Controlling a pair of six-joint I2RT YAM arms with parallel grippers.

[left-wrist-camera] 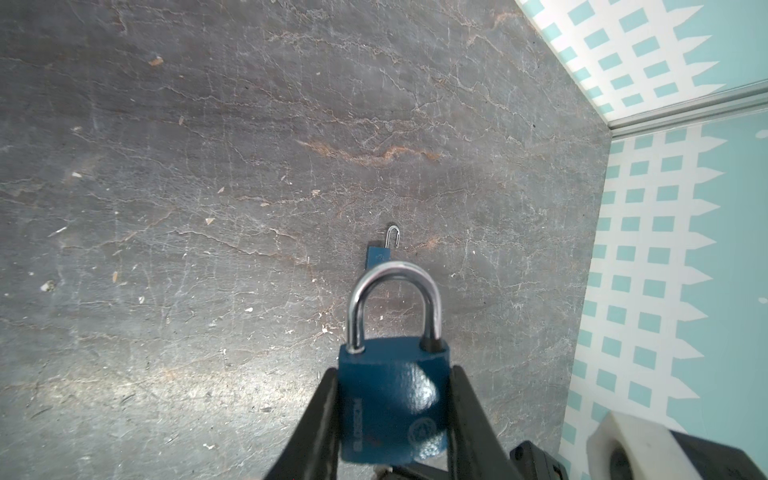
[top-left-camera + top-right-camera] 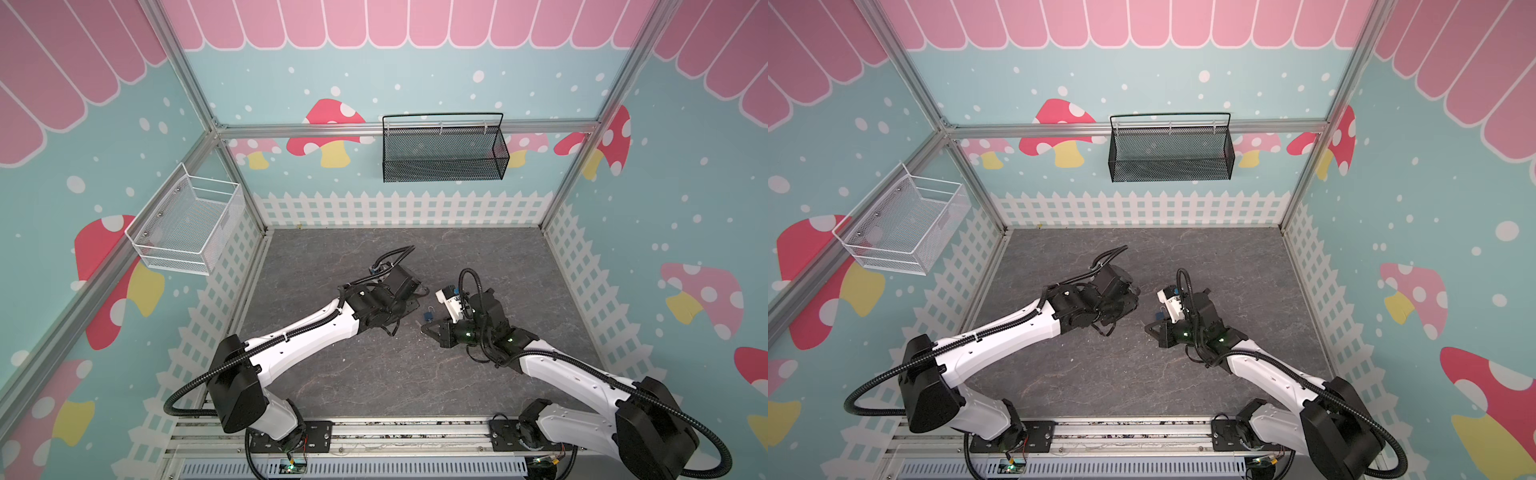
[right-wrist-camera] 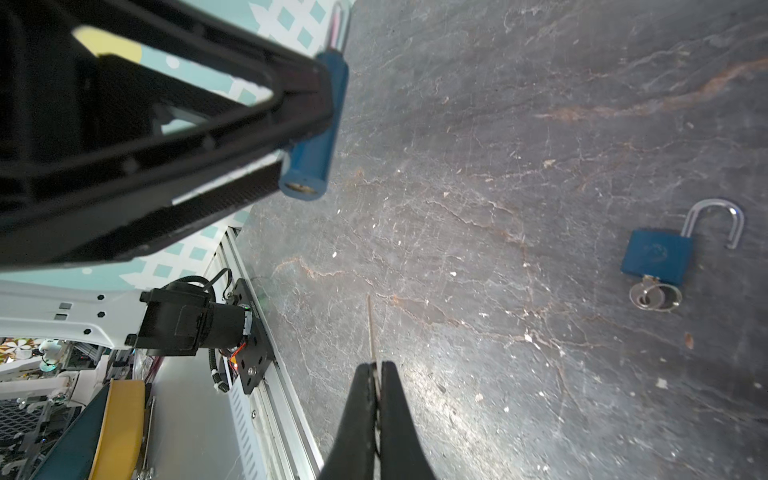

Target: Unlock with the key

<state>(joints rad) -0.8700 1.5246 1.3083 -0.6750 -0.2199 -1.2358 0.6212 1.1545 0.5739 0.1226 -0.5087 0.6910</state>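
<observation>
My left gripper [image 1: 392, 374] is shut on the body of a blue padlock [image 1: 392, 399], its steel shackle [image 1: 394, 299] closed and pointing away from the wrist. In the right wrist view this padlock [image 3: 320, 124] hangs above the table, its keyhole end [image 3: 298, 189] turned towards my right gripper [image 3: 376, 365]. That gripper is shut on a key [image 3: 371, 324], whose thin blade sticks out edge-on from the fingertips, well short of the keyhole. In both top views the grippers face each other mid-table, and the left gripper [image 2: 417, 291] hides its padlock.
A second blue padlock [image 3: 656, 255] lies flat on the grey table [image 2: 374, 374], shackle swung open, a ringed key [image 3: 654, 296] in its keyhole. It lies between the grippers [image 2: 429, 314]. A white basket [image 2: 187, 224] and a black basket [image 2: 442, 149] hang on the walls.
</observation>
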